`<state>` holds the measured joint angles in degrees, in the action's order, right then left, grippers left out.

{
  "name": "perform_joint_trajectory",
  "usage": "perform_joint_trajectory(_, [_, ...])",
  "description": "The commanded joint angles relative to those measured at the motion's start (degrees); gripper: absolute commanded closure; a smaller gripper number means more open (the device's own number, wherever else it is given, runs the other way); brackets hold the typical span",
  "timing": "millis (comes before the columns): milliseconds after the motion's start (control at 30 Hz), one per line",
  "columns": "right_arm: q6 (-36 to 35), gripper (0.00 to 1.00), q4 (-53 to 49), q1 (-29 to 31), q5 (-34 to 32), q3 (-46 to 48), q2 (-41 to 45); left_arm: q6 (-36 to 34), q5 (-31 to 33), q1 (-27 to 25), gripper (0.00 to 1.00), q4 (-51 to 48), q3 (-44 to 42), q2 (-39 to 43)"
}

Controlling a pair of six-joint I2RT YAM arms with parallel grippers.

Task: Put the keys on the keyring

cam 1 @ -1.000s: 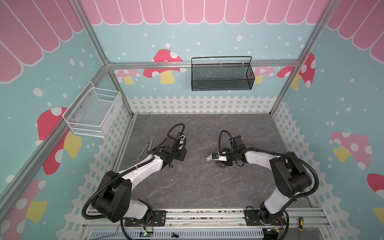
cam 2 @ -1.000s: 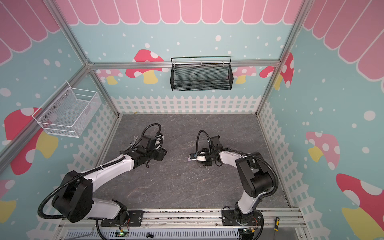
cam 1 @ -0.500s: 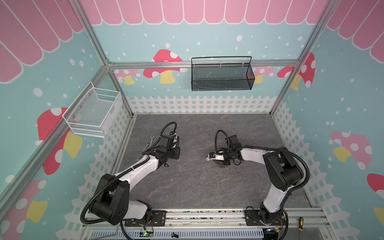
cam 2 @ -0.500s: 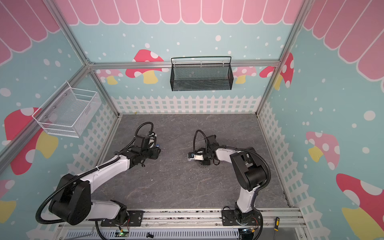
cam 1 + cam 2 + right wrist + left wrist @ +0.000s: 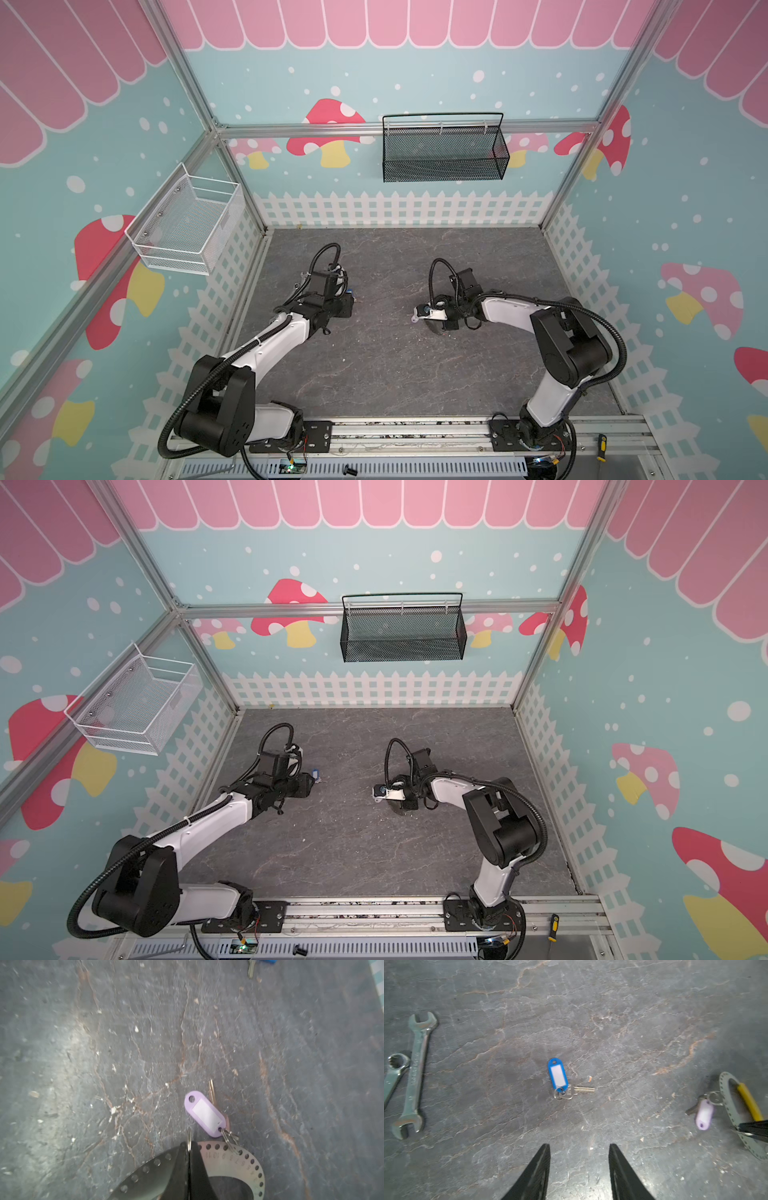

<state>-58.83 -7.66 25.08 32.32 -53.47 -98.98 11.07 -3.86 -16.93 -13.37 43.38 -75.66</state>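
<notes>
– While both arms sit low over the surface (image 5: 395,374), what is each hand doing?
– Left hand (image 5: 579,1145): fingers apart, nothing between them, tips pointing at the blue-tagged key (image 5: 558,1076). That key lies flat on the surface, blade sticking out sideways from the tag's ring end, apart from everything else.
– Right hand?
– Right hand (image 5: 189,1146): fingers pressed together, pinching a thin wire loop that pokes out past the tips. The loop sits at the rim of the keyring (image 5: 239,1159), so it reads as a grip on the keyring.
– Where's the keyring?
– On the surface under the right hand. It's a grey perforated arc with stamped numbers, and a yellow segment (image 5: 749,1103) curves inside it.
– Lilac key?
– Lilac-tagged key (image 5: 205,1115) lies just beside the arc, tag on top of the blade. Its split rings (image 5: 229,1139) overlap the arc's outer rim. Can't tell whether they pass through a hole.
– Anything else?
– Two wrenches (image 5: 415,1074) side by side, well apart from the blue-tagged key, on the side away from the keyring.
</notes>
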Motion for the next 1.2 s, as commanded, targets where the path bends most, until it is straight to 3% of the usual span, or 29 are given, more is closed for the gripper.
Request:
perform_joint_trajectory(0, [0.2, 1.0, 0.7, 0.3, 8.8, 0.0, 4.3, -2.8, -9.2, -1.7, 0.56, 8.3, -2.8, 4.7])
perform_joint_trajectory(100, [1.7, 1.0, 0.9, 0.3, 15.5, -0.6, 6.1, -8.1, -15.1, -5.7, 0.59, 12.4, -4.3, 8.0])
perform_joint_trajectory(267, [5.1, 1.0, 3.2, 0.2, 25.3, -1.6, 8.0, -18.1, -16.6, -14.0, 0.62, 18.0, -6.6, 12.1])
perform_joint_trajectory(467, [10.6, 1.0, 8.4, 0.3, 34.7, -1.8, 11.5, -24.6, -18.3, -16.3, 0.69, 23.1, -9.0, 16.6])
perform_joint_trajectory(667, [13.9, 1.0, 11.3, 0.3, 38.5, -2.8, 14.6, -30.3, -21.7, -17.1, 0.74, 18.4, -6.9, 18.3])
perform_joint_trajectory(1167, [15.5, 1.0, 12.4, 0.3, 40.8, -3.6, 17.1, -38.7, -19.4, -21.1, 0.76, 15.2, -0.1, 15.0])
